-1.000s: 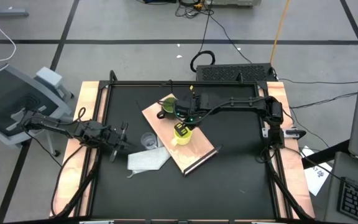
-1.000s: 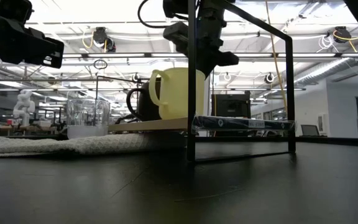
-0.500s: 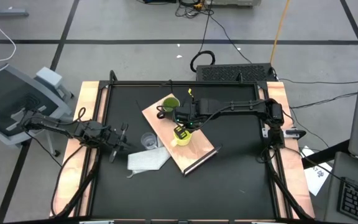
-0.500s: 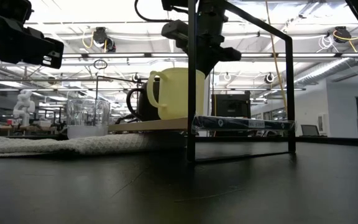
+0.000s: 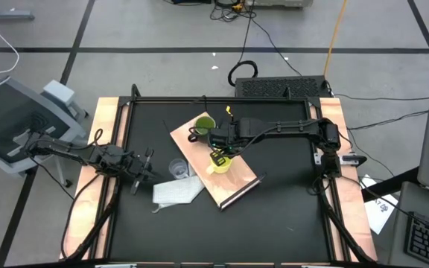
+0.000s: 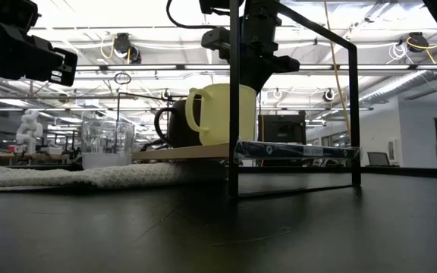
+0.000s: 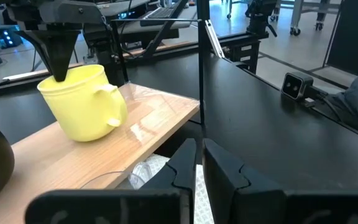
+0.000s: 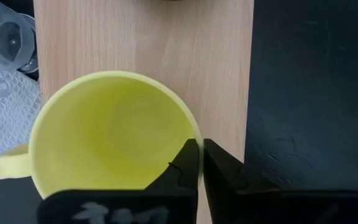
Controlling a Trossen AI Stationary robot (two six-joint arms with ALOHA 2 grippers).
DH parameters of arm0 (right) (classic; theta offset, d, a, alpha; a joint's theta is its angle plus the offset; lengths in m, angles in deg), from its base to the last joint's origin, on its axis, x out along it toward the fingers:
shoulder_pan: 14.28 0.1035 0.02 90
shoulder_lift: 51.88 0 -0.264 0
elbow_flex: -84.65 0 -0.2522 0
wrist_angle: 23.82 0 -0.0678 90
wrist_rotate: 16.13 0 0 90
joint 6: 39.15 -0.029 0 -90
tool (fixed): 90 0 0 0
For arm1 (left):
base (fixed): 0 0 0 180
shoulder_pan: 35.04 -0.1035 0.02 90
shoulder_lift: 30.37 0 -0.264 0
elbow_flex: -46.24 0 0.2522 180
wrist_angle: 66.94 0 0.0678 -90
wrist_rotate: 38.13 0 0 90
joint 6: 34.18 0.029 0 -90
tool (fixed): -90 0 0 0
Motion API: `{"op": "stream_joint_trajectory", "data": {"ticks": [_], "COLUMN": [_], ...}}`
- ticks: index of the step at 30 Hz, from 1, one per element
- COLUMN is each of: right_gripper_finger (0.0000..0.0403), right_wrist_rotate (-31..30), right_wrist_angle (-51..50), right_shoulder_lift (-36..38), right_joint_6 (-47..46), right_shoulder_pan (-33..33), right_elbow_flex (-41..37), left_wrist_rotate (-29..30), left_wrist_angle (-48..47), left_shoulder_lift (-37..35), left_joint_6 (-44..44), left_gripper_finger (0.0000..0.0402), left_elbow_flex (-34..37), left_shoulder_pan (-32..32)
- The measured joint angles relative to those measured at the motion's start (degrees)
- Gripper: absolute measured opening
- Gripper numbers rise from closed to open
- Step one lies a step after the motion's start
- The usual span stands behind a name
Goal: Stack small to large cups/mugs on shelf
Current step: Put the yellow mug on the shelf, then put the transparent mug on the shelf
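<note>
The right gripper (image 5: 219, 154) is hanging over the middle of the high view, pointing straight down at the yellow mug (image 5: 218, 164). In the right wrist view its two fingers (image 8: 190, 163) are lying almost together, with only a thin slit between them, and they are pinching the mug's rim (image 8: 194, 140) on the side away from the handle (image 8: 8, 165). In the low view the same gripper (image 6: 250, 80) is coming down from the top of the frame onto the mug's upper edge (image 6: 220, 114).

The yellow mug is standing upright on the light-wood shelf board (image 5: 237, 179), near the board's centre, its handle pointing toward the left of the low view. Behind it, toward the upper left of the board, the dark olive-green mug (image 5: 202, 125) is standing upright too. The clear plastic cup (image 5: 176, 170) is standing off the board, just beside its left edge, touching the white cloth sheet (image 5: 177, 191) on the black tabletop (image 5: 289, 216).

The left gripper (image 5: 141, 168) is waiting at the left of the table, well apart from the board, its fingers (image 7: 225, 168) nearly closed and holding nothing.
</note>
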Motion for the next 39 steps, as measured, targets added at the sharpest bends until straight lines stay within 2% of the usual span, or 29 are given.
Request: {"op": "stream_joint_trajectory", "data": {"ticks": [29, 39], "right_gripper_finger": [0.0018, 0.0108], "right_wrist_rotate": [1.94, 3.38], "right_wrist_angle": [2.65, 2.53], "right_shoulder_lift": [-0.11, -0.2], "right_joint_6": [3.02, 0.38], "right_shoulder_pan": [0.25, 0.64], "right_elbow_flex": [-0.11, -0.11], "left_wrist_rotate": [-0.07, -0.05], "left_wrist_angle": [-1.6, -1.62], "left_shoulder_lift": [0.0, -0.02], "left_joint_6": [-0.22, -0.2], "left_gripper_finger": [0.0031, 0.0031], "left_elbow_flex": [0.0, 0.0], "left_shoulder_pan": [0.01, 0.51]}}
